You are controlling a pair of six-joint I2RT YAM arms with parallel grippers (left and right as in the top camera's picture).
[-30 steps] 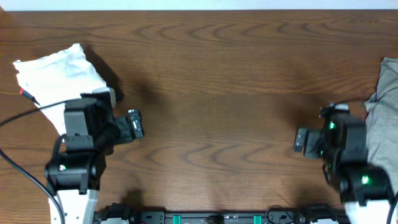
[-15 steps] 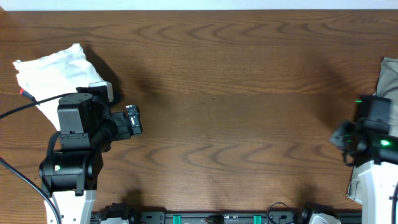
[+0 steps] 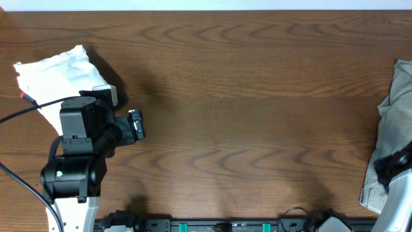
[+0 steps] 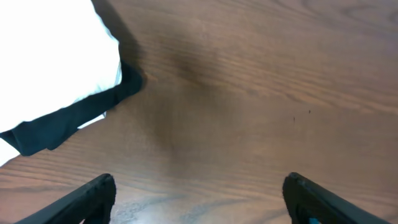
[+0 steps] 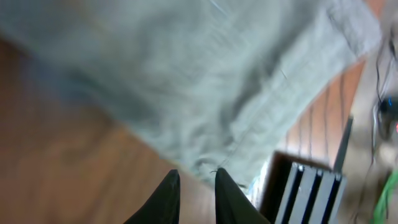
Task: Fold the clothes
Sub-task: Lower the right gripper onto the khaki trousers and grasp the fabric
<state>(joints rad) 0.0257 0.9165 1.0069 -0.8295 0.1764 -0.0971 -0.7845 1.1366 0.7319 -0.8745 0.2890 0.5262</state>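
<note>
The clothes (image 3: 394, 122) are a greyish-khaki heap at the table's right edge, cut off by the frame. In the right wrist view the clothes (image 5: 205, 74) fill the blurred upper part, with a stitched hem just beyond my right gripper (image 5: 194, 175). Its fingers stand almost together with a thin gap, and nothing is between them. From above the right arm (image 3: 398, 174) shows, at the lower right over the cloth. My left gripper (image 3: 136, 125) (image 4: 200, 196) is wide open over bare wood, right of the white garment.
A white folded garment (image 3: 61, 77) (image 4: 50, 56) lies at the far left, with a black cloth (image 4: 74, 121) poking out under it. A black cable (image 3: 26, 115) runs across it. The table's edge and a slatted frame (image 5: 311, 193) show past the clothes.
The right arm has swung right, from the table's middle right to over the clothes, and its fingers have come together. The left arm has barely moved.
</note>
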